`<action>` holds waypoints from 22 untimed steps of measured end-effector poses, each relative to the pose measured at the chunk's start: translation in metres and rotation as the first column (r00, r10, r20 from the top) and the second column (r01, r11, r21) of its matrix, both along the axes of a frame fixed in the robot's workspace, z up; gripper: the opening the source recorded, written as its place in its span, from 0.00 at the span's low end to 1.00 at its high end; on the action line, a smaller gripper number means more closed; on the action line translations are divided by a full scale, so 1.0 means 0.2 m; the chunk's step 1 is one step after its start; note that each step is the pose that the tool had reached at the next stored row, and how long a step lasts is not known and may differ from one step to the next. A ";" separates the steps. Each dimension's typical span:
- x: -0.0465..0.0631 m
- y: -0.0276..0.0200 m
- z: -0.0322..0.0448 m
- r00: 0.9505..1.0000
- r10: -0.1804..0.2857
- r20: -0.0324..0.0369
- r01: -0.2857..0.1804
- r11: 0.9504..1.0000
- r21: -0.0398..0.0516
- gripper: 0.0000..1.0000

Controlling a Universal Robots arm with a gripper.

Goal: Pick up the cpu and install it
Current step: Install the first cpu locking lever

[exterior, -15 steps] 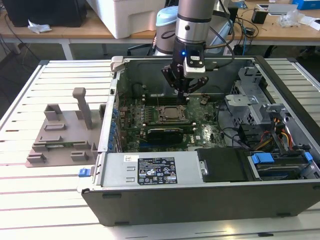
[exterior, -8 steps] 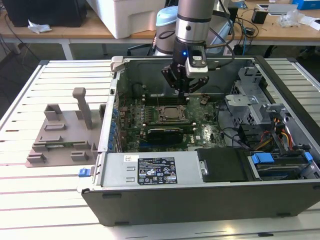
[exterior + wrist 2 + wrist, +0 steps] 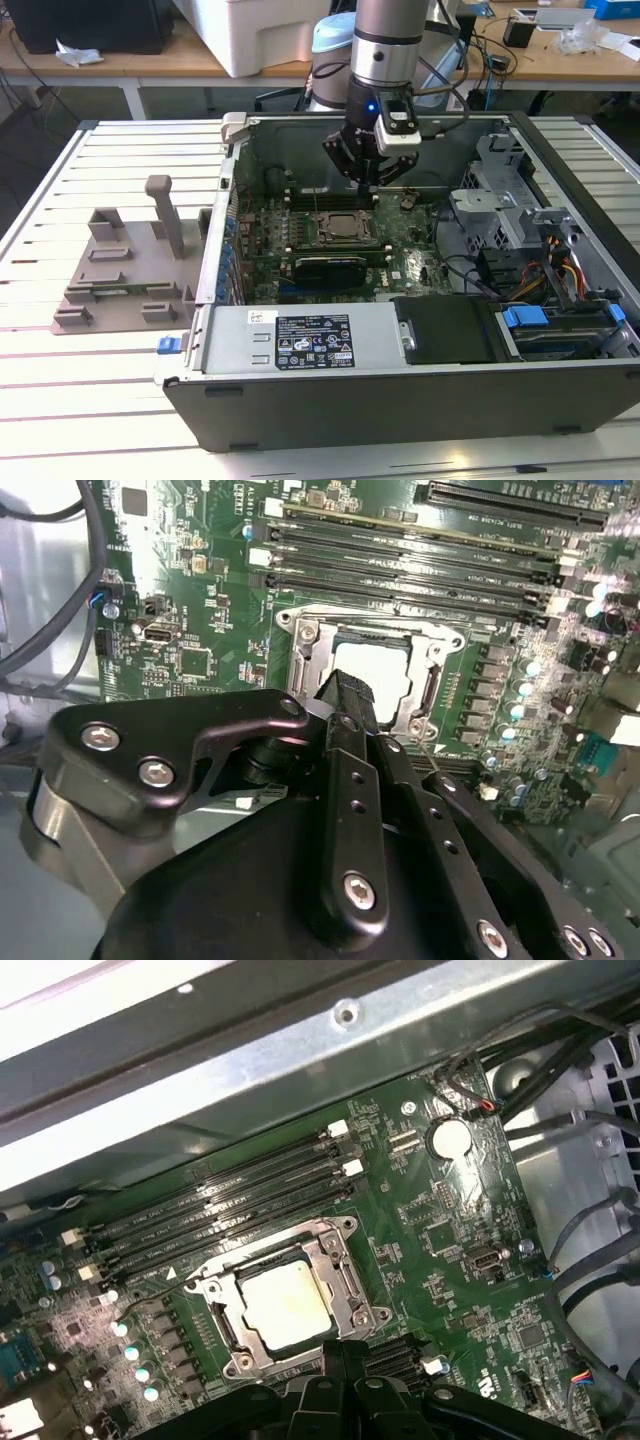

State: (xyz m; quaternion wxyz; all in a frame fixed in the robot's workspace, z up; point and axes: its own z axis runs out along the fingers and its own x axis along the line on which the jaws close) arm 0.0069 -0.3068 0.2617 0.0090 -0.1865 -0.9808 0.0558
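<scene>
Black metal claw (image 3: 366, 172), fingers pressed together and empty, hangs above the square silvery cpu (image 3: 286, 1304) seated in its socket (image 3: 345, 1270).

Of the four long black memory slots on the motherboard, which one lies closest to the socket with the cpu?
The slot bordering the socket's metal frame, in the first wrist view; the other three lie beyond it, toward the case wall. The cpu sits inside that frame.

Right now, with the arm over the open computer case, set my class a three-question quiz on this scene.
1. True or false: the cpu lies inside the socket frame.
2. The gripper hangs above: A) the grey tray, B) the motherboard, C) the drive bay?
3. Which round silvery part sits near the memory slots in the first wrist view?

Key: 1 true; 2 B; 3 the coin battery.
</scene>
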 end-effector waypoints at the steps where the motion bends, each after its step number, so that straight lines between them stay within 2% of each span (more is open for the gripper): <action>1: 0.00 0.000 0.000 1.000 0.008 0.000 -0.008 1.000 0.000 0.11; 12: 0.00 0.000 0.000 0.996 0.091 0.000 -0.091 0.996 0.002 0.11; 13: 0.00 0.000 0.000 0.996 0.093 0.001 -0.093 0.996 0.011 0.11; 14: 0.00 0.000 0.000 0.995 0.095 0.002 -0.095 0.995 0.027 0.11; 15: 0.00 0.000 0.000 0.995 0.097 0.005 -0.097 0.994 0.053 0.11; 17: 0.00 0.000 0.000 0.995 0.101 0.008 -0.102 0.991 0.086 0.11; 18: 0.00 0.000 0.000 0.994 0.107 0.009 -0.107 0.990 0.090 0.11; 20: 0.00 0.000 0.000 0.992 0.124 0.009 -0.124 0.988 0.090 0.11; 22: 0.00 0.000 0.000 0.986 0.166 0.009 -0.166 0.982 0.090 0.11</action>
